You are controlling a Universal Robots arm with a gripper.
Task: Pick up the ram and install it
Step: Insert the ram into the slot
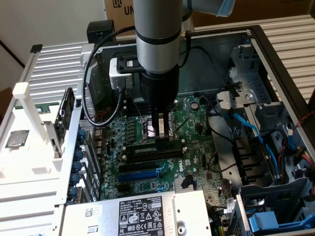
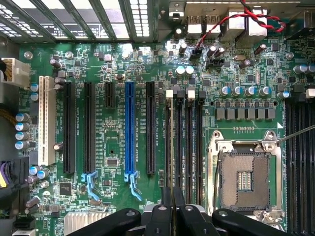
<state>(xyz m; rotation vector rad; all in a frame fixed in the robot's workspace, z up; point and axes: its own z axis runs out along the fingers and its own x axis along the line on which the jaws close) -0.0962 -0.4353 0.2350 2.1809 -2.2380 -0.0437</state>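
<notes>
The pincer (image 1: 161,139) is pinching the ram (image 1: 142,150), holding it edge-down along a black memory slot (image 2: 189,142). Full seating is probably remaining.

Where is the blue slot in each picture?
Exterior view: the blue slot lies on the green board, between the ram gripped by the end effector and the silver power supply.
Wrist view: the blue slot runs lengthwise with black slots on both sides.
Shared landmark: the square metal processor socket.
</notes>
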